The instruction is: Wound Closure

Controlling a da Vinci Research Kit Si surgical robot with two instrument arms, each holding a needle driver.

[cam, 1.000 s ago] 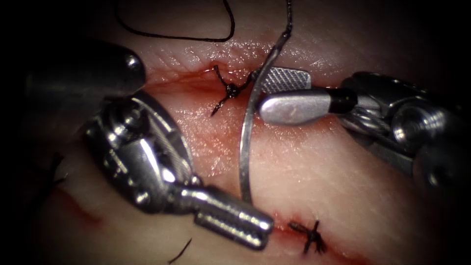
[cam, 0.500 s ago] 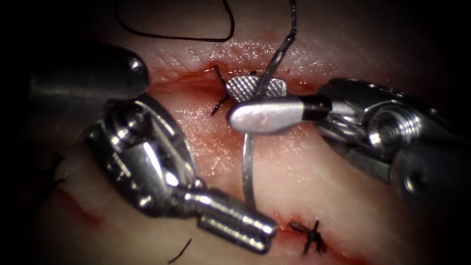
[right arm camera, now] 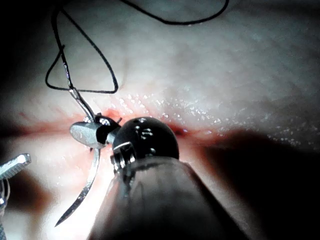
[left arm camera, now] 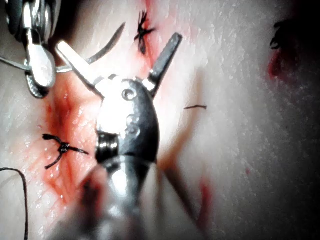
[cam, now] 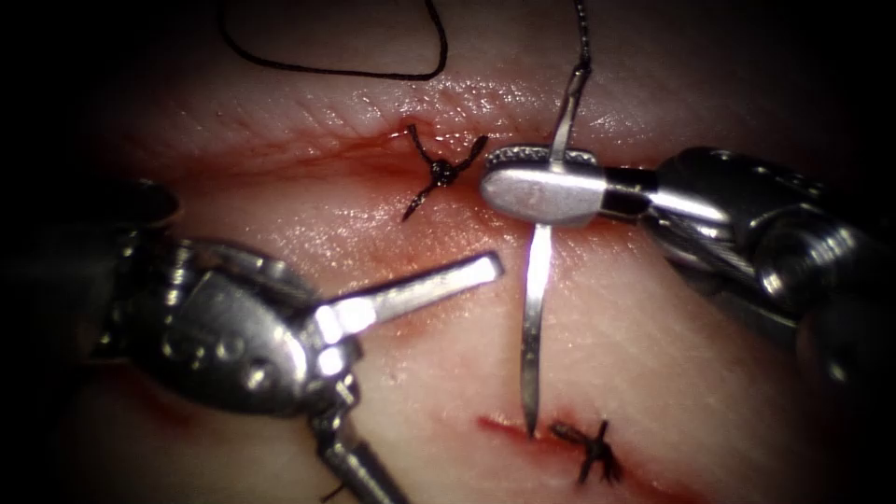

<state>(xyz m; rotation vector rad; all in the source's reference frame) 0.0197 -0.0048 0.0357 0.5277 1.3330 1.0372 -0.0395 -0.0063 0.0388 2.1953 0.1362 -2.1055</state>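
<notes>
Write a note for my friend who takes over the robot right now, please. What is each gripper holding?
Right gripper: shut on the needle near its thread end.
Left gripper: open, holds nothing.
Needle: out of the tissue, its tip just above the cut beside the lower knot.
Thread: trails from the needle across the tissue.
Done: two knotted stitches, upper knot too.
Left: the cut between the knots is open.

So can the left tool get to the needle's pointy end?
Probably yes. The left tool has open jaws holding nothing, and bare tissue lies between it and the needle tip, which the right tool holds near its thread end.
</notes>
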